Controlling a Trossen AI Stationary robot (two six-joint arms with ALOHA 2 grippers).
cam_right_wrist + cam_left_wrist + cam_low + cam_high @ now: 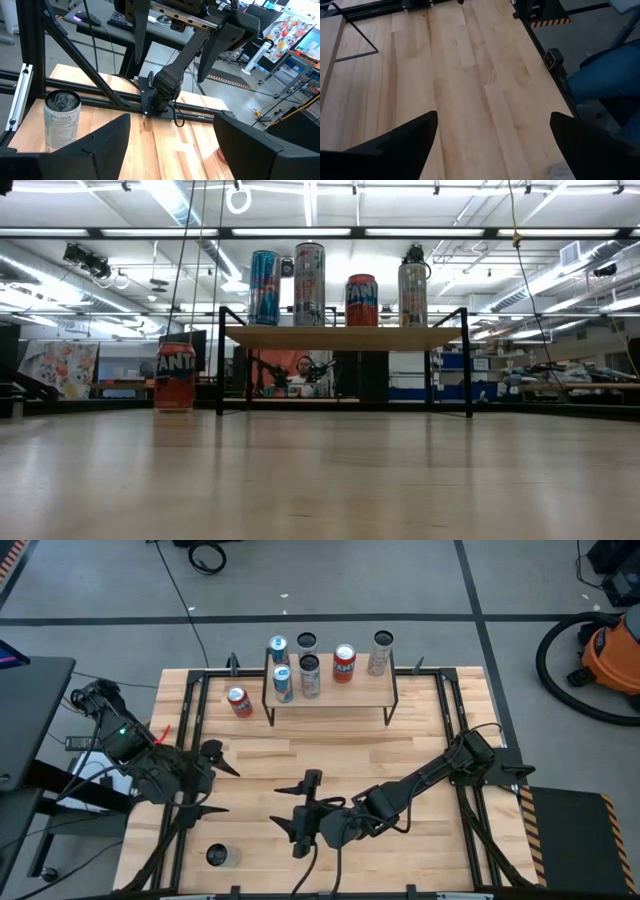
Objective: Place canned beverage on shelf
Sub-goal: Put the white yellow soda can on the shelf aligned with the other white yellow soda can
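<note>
A workshop floor of grey concrete surrounds the wooden table (330, 755), where the shelf (330, 698) stands at the middle of the far edge with six cans on it. An orange Fanta can (239, 701) stands upright on the table just left of the shelf, and a silver can (217, 856) stands upright near the table's near-left corner. The left gripper (212, 777) hovers over the table's left side with its fingers wide apart and nothing between them. The right gripper (308, 810) sits near the middle of the near edge, fingers likewise spread and empty, facing the silver can (62, 120).

Which can goes next cannot be told; the silver one lies closest to both grippers. Either is likely a thin-walled aluminium cylinder, stiff if full, easily dented if squeezed hard, smooth and prone to slip. The safest hold appears to be across the mid-body, fingers level, keeping the can upright so it clears the shelf edge and does not knock its neighbours
</note>
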